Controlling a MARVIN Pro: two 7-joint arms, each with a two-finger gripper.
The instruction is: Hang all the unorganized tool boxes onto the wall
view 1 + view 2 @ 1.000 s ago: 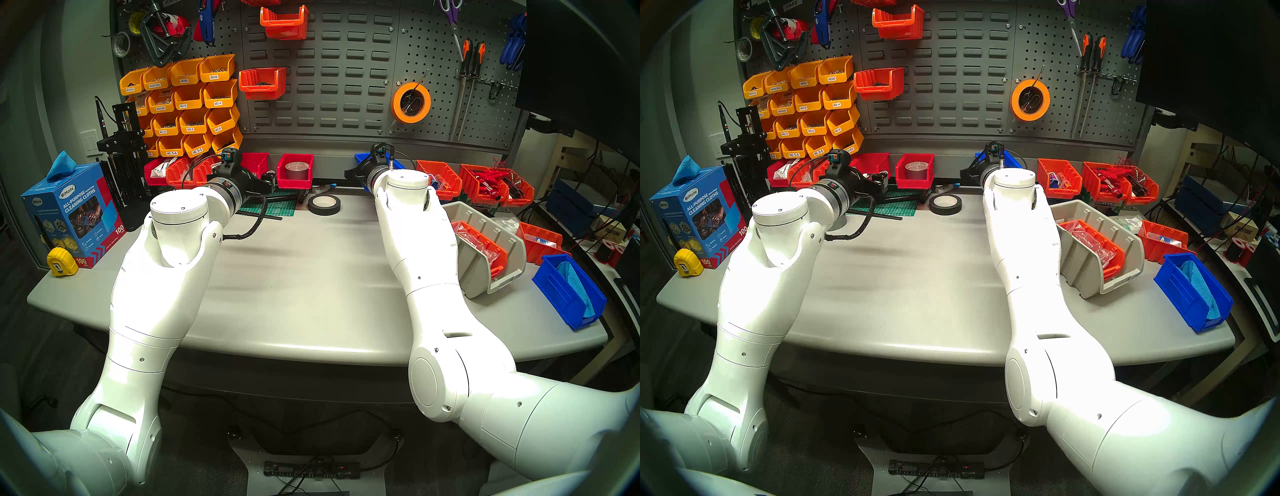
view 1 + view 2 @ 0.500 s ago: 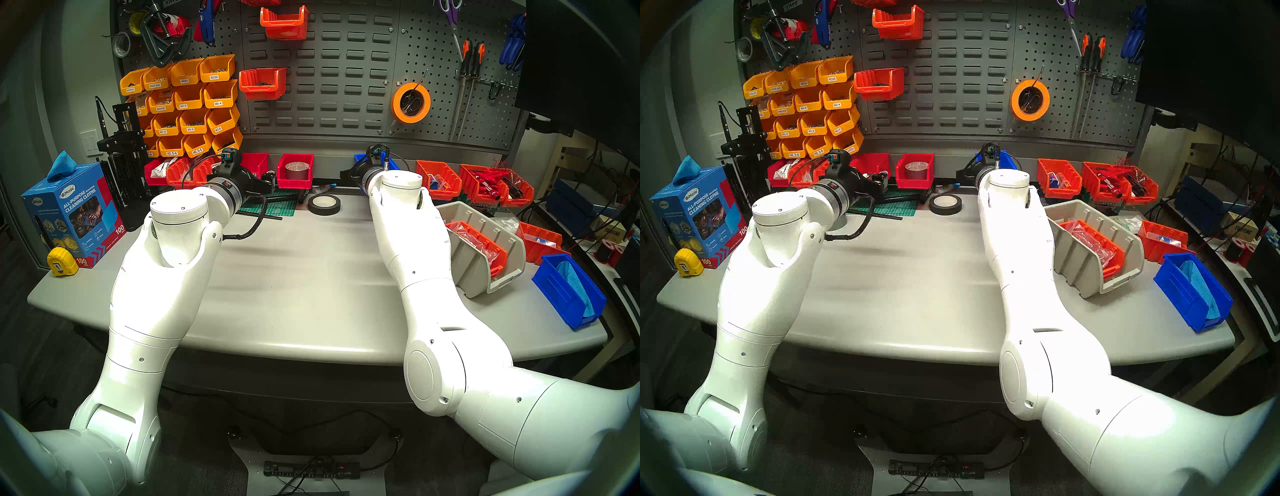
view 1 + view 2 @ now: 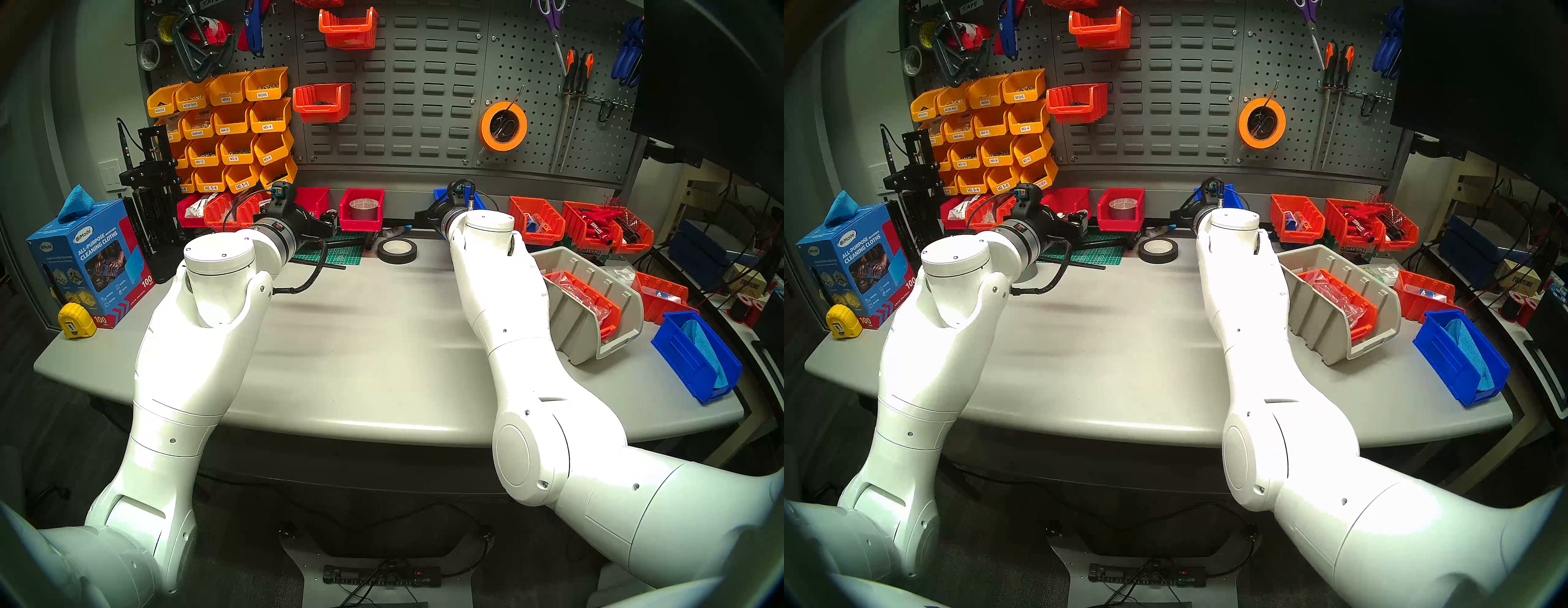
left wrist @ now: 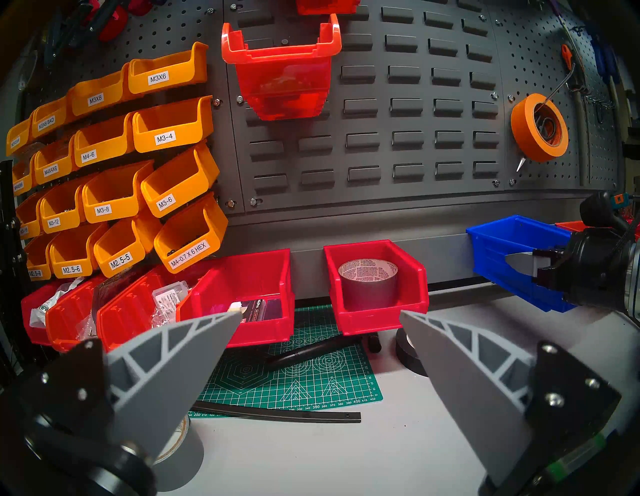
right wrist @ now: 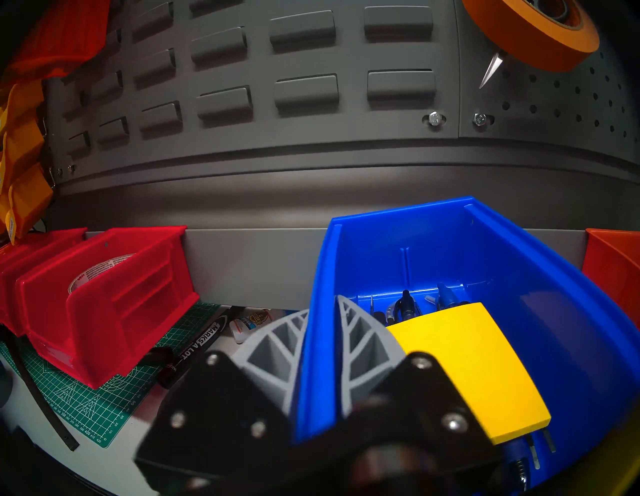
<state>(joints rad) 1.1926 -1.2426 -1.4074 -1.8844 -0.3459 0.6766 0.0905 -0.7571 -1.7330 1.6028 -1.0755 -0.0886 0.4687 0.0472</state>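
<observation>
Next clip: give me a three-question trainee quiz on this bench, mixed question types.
1. True or false: the right gripper has its fingers clamped over a side wall of the blue bin.
2. What lies in the red bin beside it? A) grey tape roll B) scissors C) screws
3. Fill in: the left gripper is ____.

Key: 1 true; 2 A; 3 open.

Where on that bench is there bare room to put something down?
The widest bare patch is the middle of the grey table, between the two white arms, in front of the black tape roll and green cutting mat. The right end is crowded by the beige bin and the blue bin with a cloth; the back edge is lined with bins.
</observation>
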